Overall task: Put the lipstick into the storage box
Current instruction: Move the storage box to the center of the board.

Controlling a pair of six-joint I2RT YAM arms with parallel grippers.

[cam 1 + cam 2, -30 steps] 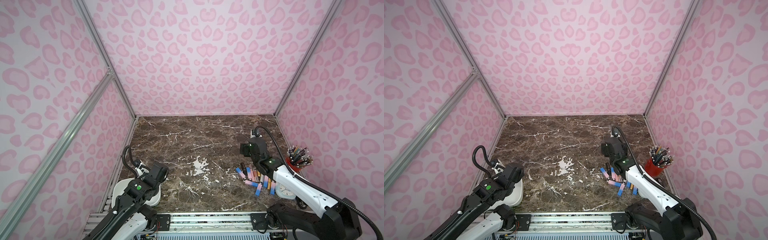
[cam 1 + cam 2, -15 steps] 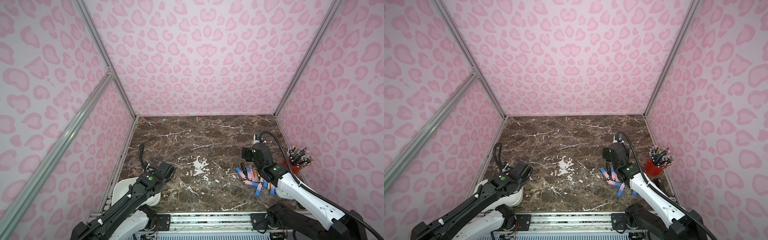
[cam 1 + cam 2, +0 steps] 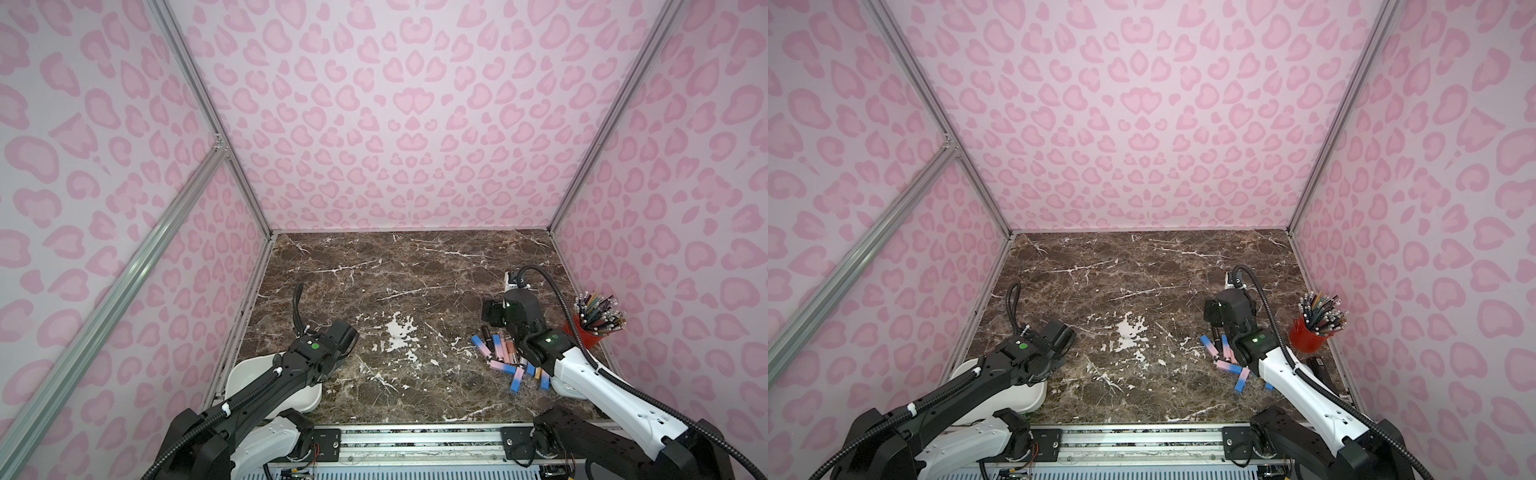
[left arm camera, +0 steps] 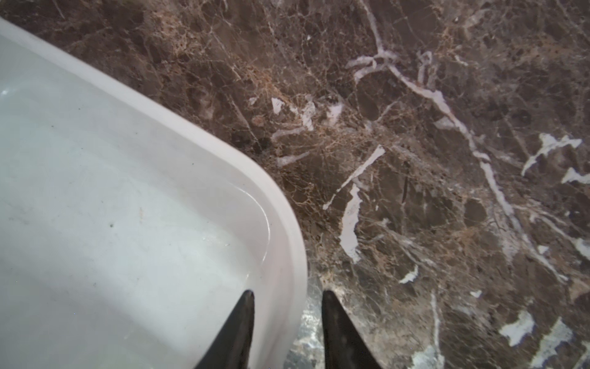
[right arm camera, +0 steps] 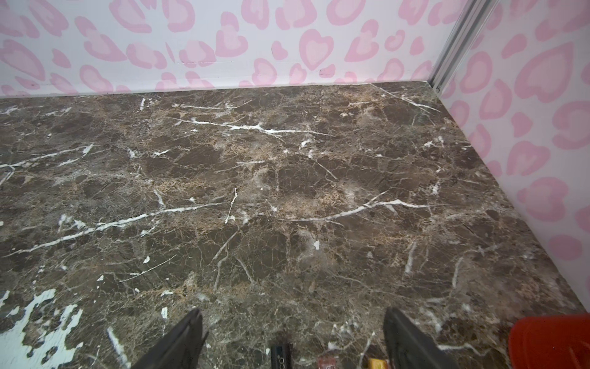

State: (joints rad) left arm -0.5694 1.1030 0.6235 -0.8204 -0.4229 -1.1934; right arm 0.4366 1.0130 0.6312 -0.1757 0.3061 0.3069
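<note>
Left gripper [image 4: 287, 292] is closing narrow on the storage box [image 3: 245, 378]: one finger is sitting inside the wall, the other outside, with the rim between them. The white box is lying at the near left corner of the marble table [image 3: 395, 270], partly under the left arm. Right gripper [image 5: 291, 310] is hanging wide, holding nothing, high over the far side of the lipsticks [image 3: 505, 353]. These are lying in a loose heap near the red cup [image 3: 582, 336], well apart from the box.
</note>
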